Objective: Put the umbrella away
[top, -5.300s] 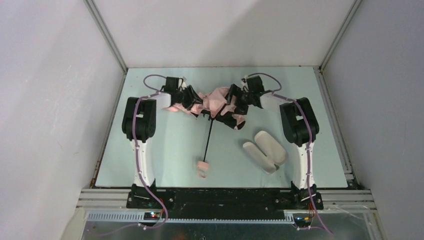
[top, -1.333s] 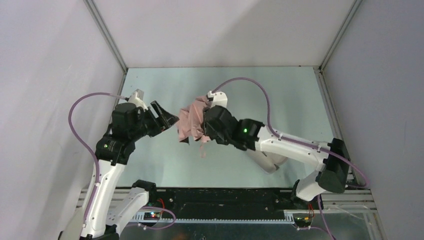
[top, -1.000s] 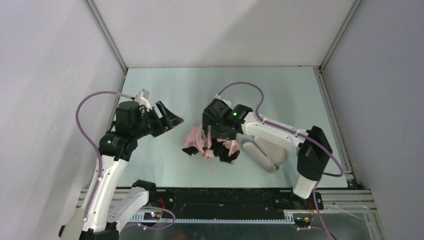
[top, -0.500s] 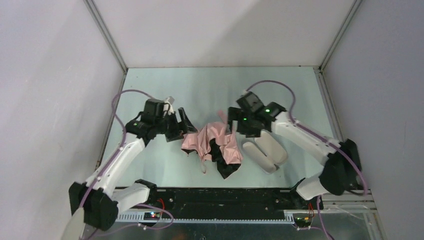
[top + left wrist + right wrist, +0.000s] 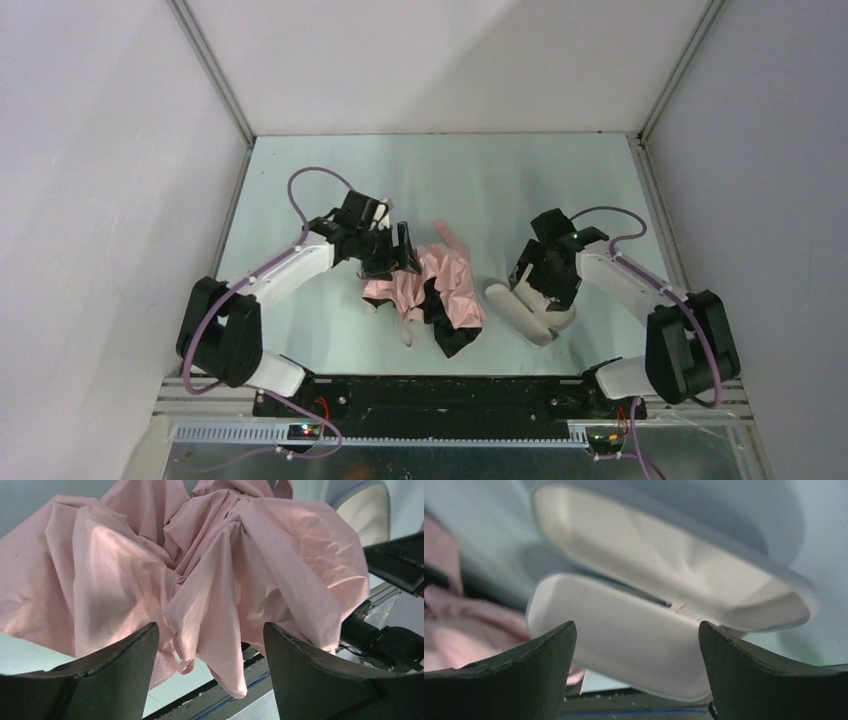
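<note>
The umbrella (image 5: 438, 292) lies crumpled on the table at centre, pale pink fabric with black underside showing at its near right; its handle (image 5: 405, 333) points toward me. It fills the left wrist view (image 5: 200, 570). My left gripper (image 5: 400, 255) is open at the umbrella's far left edge, fingers on either side of hanging pink folds, nothing pinched. The off-white hard case (image 5: 530, 300) lies open to the right, both halves showing in the right wrist view (image 5: 659, 625). My right gripper (image 5: 540, 280) is open just over the case.
The table (image 5: 320, 180) is pale green with raised metal rails at left and right and grey walls around it. The black mounting bar (image 5: 450, 392) runs along the near edge.
The right arm let the umbrella drop on the table, then swung right to the case. The left arm came down and in to the umbrella's left edge. The umbrella has lain still for the last half second.
</note>
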